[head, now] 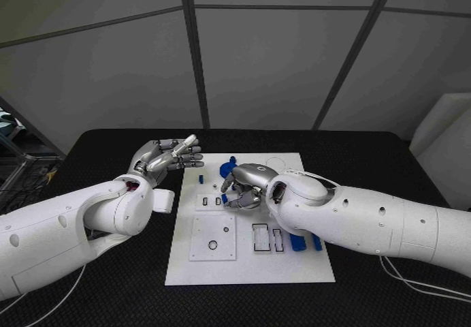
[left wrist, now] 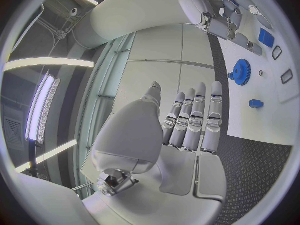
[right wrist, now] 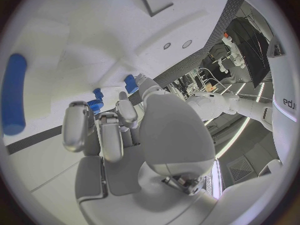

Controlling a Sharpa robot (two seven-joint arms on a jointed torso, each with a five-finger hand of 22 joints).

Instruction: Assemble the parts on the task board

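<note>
The white task board point(head: 246, 262) lies in the middle of the table. My right hand point(head: 246, 185) hovers over its far half with the fingers curled in. The fingertips point(right wrist: 78, 125) hold nothing, and a small blue part point(right wrist: 95, 104) peeks out under the hand point(head: 224, 198). My left hand point(head: 169, 157) is raised beside the board's far left corner, fingers point(left wrist: 194, 122) straight and holding nothing. A blue gear point(head: 231, 163) point(left wrist: 240, 71) and a small blue part point(head: 201, 179) point(left wrist: 255, 103) sit on the far end of the board. Long blue parts point(head: 297, 242) lie near the board's right edge.
Rectangular slots point(head: 262, 238) and a round-holed plate point(head: 213, 238) mark the board's near half. A blue square piece point(left wrist: 267, 37) sits by the right hand. Black table point(head: 108, 300) surrounds the board, with a wire rack point(head: 24, 174) at its left edge.
</note>
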